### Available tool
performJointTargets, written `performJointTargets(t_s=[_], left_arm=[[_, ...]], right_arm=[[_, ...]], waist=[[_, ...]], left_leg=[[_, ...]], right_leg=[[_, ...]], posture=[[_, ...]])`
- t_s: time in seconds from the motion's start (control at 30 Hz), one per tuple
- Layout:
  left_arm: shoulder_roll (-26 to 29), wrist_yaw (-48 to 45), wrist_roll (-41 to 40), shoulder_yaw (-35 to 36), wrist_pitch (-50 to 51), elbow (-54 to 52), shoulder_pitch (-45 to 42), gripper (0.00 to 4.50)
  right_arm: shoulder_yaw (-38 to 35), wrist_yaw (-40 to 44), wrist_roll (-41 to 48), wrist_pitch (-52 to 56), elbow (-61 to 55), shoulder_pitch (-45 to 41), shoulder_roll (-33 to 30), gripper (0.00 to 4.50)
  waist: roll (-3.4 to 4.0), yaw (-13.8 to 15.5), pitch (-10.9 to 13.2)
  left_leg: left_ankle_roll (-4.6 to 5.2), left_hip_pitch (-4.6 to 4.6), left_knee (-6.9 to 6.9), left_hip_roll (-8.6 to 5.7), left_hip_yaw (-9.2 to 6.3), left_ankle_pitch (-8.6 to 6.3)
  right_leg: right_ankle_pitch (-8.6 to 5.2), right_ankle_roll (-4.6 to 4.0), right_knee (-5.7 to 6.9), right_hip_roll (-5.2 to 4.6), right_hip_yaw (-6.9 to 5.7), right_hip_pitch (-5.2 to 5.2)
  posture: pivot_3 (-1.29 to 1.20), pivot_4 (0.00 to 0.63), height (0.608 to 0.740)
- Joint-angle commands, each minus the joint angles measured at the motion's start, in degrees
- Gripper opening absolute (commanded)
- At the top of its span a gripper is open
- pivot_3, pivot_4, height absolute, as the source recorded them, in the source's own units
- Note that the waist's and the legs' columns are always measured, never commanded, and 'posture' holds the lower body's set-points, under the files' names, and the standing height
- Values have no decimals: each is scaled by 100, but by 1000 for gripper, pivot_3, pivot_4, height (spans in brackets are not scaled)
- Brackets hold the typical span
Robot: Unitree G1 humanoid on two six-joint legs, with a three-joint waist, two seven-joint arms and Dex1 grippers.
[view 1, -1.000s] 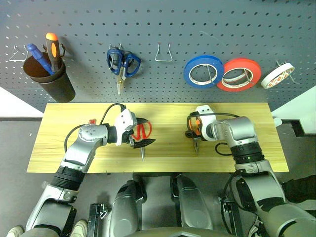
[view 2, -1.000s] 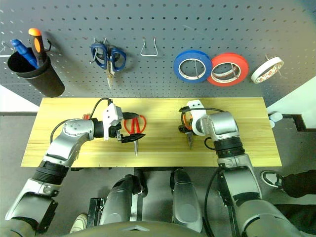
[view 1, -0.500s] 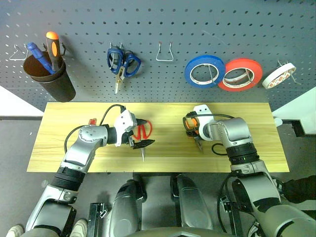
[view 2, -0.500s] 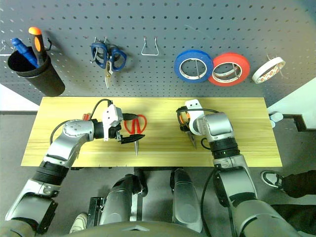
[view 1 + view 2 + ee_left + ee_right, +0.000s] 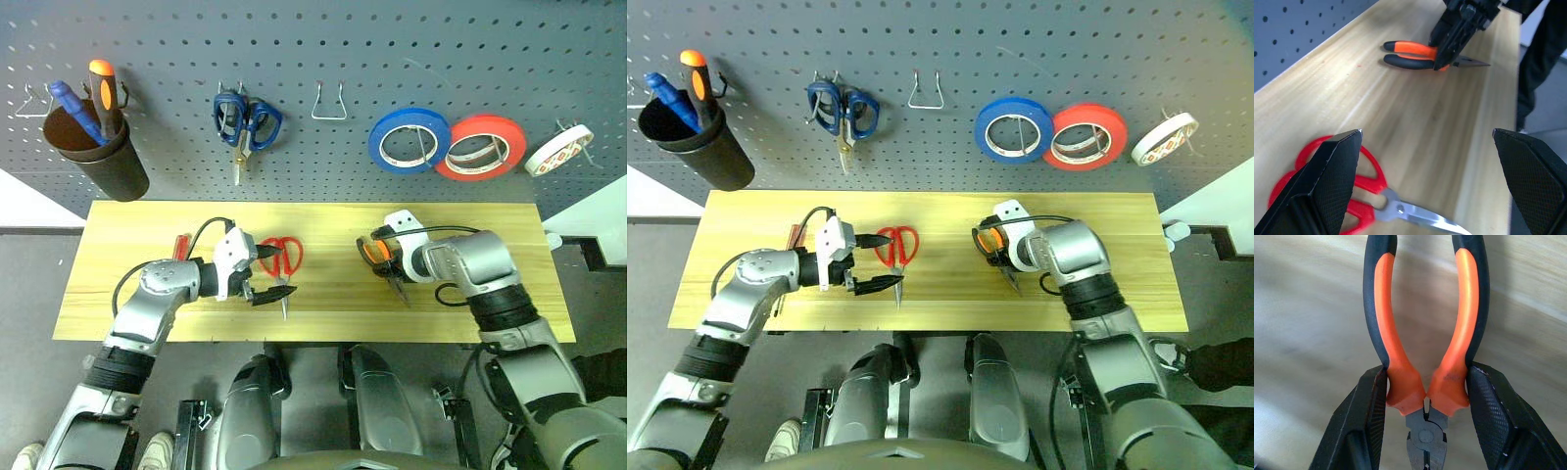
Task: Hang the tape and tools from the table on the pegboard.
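- Right gripper (image 5: 1426, 396) is what I watch first: both black fingers press the orange-and-black handles of the pliers (image 5: 1425, 333) just above the pivot, so I read it as clamped on them.
- Over the long light-wood plank table (image 5: 127, 294), those pliers sit right of its middle, metal nose towards the near edge.
- Left gripper (image 5: 1425, 183) hangs over the table left of middle, fingers spread wide, holding nothing.
- I see the red-handled scissors (image 5: 282, 262) flat on the table just beside that gripper, blades towards the near edge.
- I make out a slim red-handled screwdriver (image 5: 180, 246) lying on the table beside the left forearm.
- Behind the table, the dark grey perforated pegboard (image 5: 323, 39) carries the small cream roll of tape (image 5: 557, 150) on a hook at its far right.
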Motion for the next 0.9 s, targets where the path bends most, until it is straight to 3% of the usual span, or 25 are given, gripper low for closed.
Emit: performJointTargets(t_s=[0.03,0.2,0.43,0.73,0.9], left_arm=[[161,-167,-306,345,-118,-350,207,4500],[305,-297,-691,749,-106,-704,539,4500],[568,-505,-1544,1484,159,-1273,696,4500],[887,-420,-2657,2302,827,-1909,640,4500],[895,-152,-3023,2711,989,-2080,655,4500]], right_arm=[[-291,485,565,316,-899,-28,-279,2094],[-486,717,1034,640,-1761,63,-642,2094],[-1665,1340,2178,422,-2950,-72,-744,2094],[-2341,1109,2724,-367,-2845,-617,-255,2094],[-2170,815,2562,-995,-2547,-880,-86,2094]], waist=[[-6,-6,-6],[-19,-12,-27],[-44,-10,-109],[-89,-46,-429],[-90,-40,-617]], left_leg=[[0,-4,1,0,0,0],[-1,-10,4,0,-7,0],[2,-63,23,-5,-12,3],[10,-59,25,-12,-11,9],[12,-56,37,-15,-11,16]], right_leg=[[1,1,0,1,-1,-3],[3,4,-1,2,-8,-2],[16,22,-4,11,-15,-38],[30,31,-5,15,-16,-30],[42,30,-5,25,-15,-21]], posture=[[-132,274,730],[-144,231,730],[-152,179,730],[-129,115,730],[-99,90,730]])
